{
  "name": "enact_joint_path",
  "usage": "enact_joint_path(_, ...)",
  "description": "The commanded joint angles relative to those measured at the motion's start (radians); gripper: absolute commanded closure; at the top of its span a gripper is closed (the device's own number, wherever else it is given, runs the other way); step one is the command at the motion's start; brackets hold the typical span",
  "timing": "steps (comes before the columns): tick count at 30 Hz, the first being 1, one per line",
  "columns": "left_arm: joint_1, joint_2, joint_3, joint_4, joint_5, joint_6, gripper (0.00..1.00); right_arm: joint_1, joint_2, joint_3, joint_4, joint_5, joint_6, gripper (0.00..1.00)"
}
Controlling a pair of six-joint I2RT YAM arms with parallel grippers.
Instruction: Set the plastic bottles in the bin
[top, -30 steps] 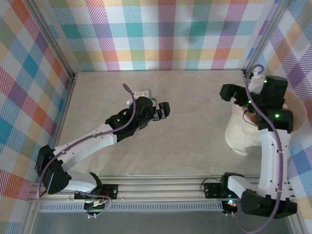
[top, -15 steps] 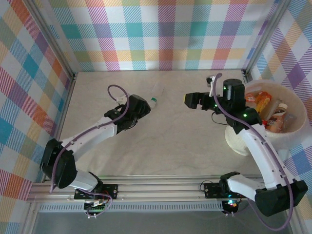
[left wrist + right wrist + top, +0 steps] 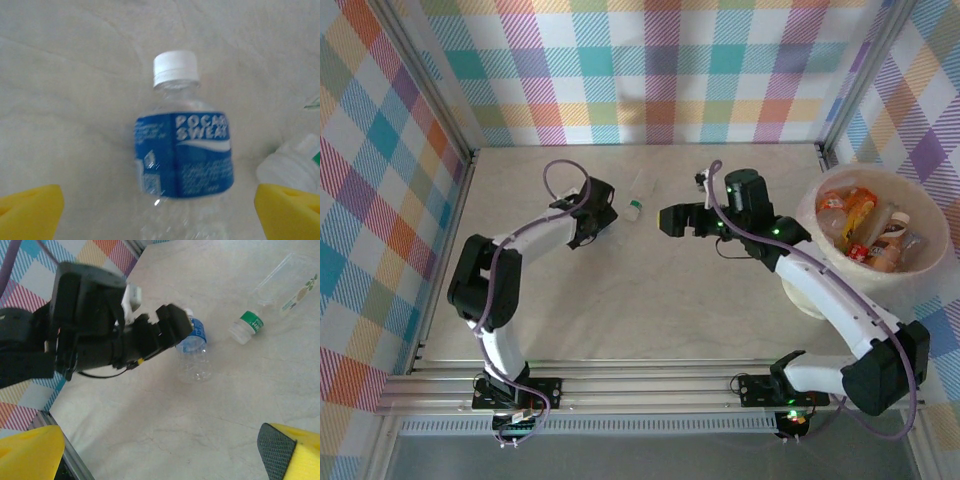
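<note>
Two loose plastic bottles lie on the bench (image 3: 620,310), both toward its far side, and more sit in the bin at the right.

Farthest left, the left arm bends up from its base and reaches out over the bench. The left gripper (image 3: 160,215) stands wide open, with one yellow fingertip (image 3: 30,210) low on the left of its wrist view, the other low on the right, and nothing in its grasp. Between those tips lies the blue-labelled bottle (image 3: 182,155). It is clear, has a white cap and white lettering on the label, and lies flat with the cap pointing away from the wrist. Neither tip touches it. Seen from the right wrist, the dark fingers of the left gripper hang right at the cap end of that bottle; whether they touch it there cannot be told.

Just beside it to the right lies the green-banded bottle (image 3: 272,297), clear with a pale cap, flat on the bench and apart from the blue one.

Further right, near that bottle, the right gripper (image 3: 675,220) hangs above the bench, its fingers spread to their full width and empty.

At the far right edge stands the bin (image 3: 805,285), a wide pale tub. Several bottles (image 3: 860,210) with orange and red labels are heaped inside it.
</note>
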Motion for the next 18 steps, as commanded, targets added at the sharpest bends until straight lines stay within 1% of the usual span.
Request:
enact_joint_path(1, 0.025, 0.059, 0.077, -0.025, 0.014, 0.022, 0.04, 0.013, 0.008, -0.004, 0.043, 0.026, 0.009, 0.0)
enact_joint_path(3, 0.036, 0.099, 0.11, -0.034, 0.017, 0.025, 0.04, 0.019, 0.007, -0.004, 0.04, 0.03, 0.004, 0.0)
enact_joint_path(6, 0.052, 0.15, 0.149, -0.042, 0.05, 0.024, 0.07, 0.028, 0.001, -0.009, 0.032, 0.036, -0.015, 0.0)
enact_joint_path(12, 0.06, 0.2, 0.159, -0.033, 0.078, 0.014, 0.1, 0.038, -0.026, -0.035, 0.048, 0.063, -0.036, 0.0)
enact_joint_path(15, 0.065, 0.227, 0.16, -0.023, 0.107, 0.003, 0.18, 0.04, -0.045, -0.051, 0.065, 0.082, -0.033, 0.0)
enact_joint_path(18, 0.066, 0.227, 0.125, 0.023, 0.113, -0.01, 0.21, 0.039, -0.056, -0.062, 0.071, 0.119, -0.015, 0.0)
